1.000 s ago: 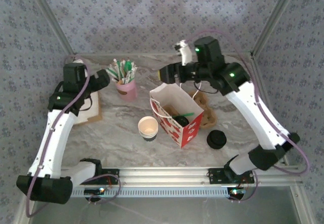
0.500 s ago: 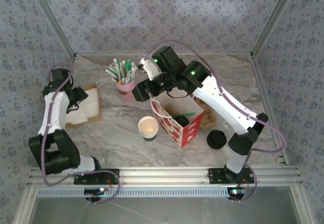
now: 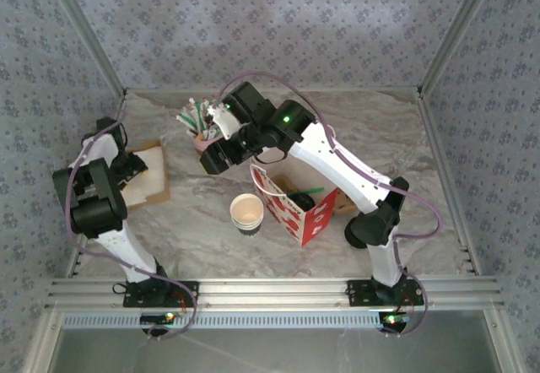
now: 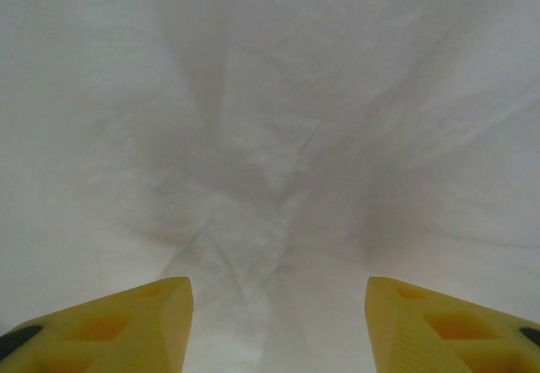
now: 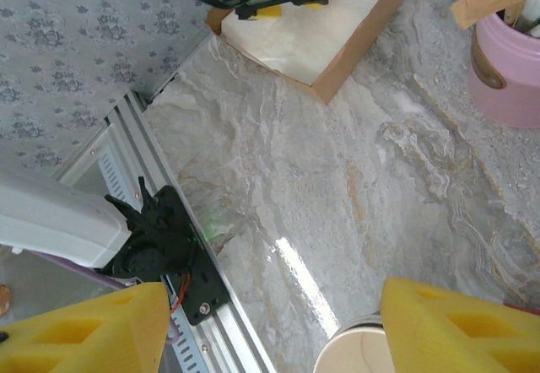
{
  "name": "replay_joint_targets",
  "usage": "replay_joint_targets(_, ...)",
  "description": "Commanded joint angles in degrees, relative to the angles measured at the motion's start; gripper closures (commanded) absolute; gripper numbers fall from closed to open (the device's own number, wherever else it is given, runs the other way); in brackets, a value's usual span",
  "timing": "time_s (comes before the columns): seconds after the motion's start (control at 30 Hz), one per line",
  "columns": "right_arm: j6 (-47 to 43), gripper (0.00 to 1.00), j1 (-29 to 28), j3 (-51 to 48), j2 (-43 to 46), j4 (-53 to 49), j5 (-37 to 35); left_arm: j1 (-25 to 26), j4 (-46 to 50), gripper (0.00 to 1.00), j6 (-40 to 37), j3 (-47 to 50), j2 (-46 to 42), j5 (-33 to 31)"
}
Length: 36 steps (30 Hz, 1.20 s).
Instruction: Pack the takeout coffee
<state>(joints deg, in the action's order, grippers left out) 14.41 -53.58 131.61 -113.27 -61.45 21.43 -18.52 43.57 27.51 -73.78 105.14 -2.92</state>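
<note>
The takeout coffee (image 3: 302, 197) sits inside the red-and-white paper bag (image 3: 291, 211) at table centre; only its black lid shows, with a green stick across it. My right gripper (image 3: 215, 159) hangs left of the bag, in front of the pink cup. In the right wrist view this gripper (image 5: 274, 331) is open above bare marble, a white cup rim (image 5: 371, 354) beside its right finger. My left gripper (image 3: 137, 169) is at the far left over the napkin tray. Its yellow fingers (image 4: 126, 322) stand apart just above crumpled white napkin (image 4: 270, 137), nothing between them.
A lidless stack of white cups (image 3: 246, 213) stands left of the bag. The pink cup of stirrers (image 3: 196, 120) is at the back left. The cardboard napkin tray (image 3: 153, 189) lies by the left wall. Loose black lids (image 3: 356, 235) sit right of the bag, under my right arm.
My right arm has swung left from behind the bag to in front of the pink cup. My left arm has folded back, its gripper now low over the napkins with its jaws narrower.
</note>
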Motion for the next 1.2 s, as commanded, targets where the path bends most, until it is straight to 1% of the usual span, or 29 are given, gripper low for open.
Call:
replay_joint_targets(0.0, -0.80, 0.31, -0.42, 2.75, -0.71, -2.08, -1.09, -0.31, -0.33, 0.49, -1.65, -3.06, 2.82, 2.31)
replay_joint_targets(0.1, -0.84, 0.31, -0.61, 3.31, -1.29, -2.65, -1.48, -0.28, -0.49, 0.54, -2.05, -3.83, 4.56, 2.58)
replay_joint_targets(0.3, -0.92, 0.31, -1.08, 3.39, -1.62, -3.20, -2.22, -0.33, -0.99, 0.54, -2.63, -4.27, 7.03, 2.54)
replay_joint_targets(0.4, -0.96, 0.31, -1.18, 3.45, -1.78, -3.30, -2.49, -0.28, -1.21, 0.59, -2.72, -4.00, 7.47, 3.03)
replay_joint_targets(0.47, -0.91, 0.31, -1.23, 3.48, -1.78, -3.32, -2.61, -0.26, -1.34, 0.62, -2.72, -3.60, 7.06, 3.09)
replay_joint_targets(0.7, -1.05, 0.31, -1.47, 3.48, -1.78, -3.35, -2.69, -0.29, -0.34, 0.65, -2.72, -3.57, 4.09, 2.70)
replay_joint_targets(0.9, -1.23, 0.31, -1.73, 3.48, -1.44, -3.74, -3.13, -0.28, 0.60, 0.76, -2.81, -3.76, 2.37, 1.98)
replay_joint_targets(1.17, -1.23, 0.31, -2.05, 3.48, -1.40, -3.81, -3.43, -0.28, 0.87, 0.84, -2.99, -3.48, 0.95, 1.52)
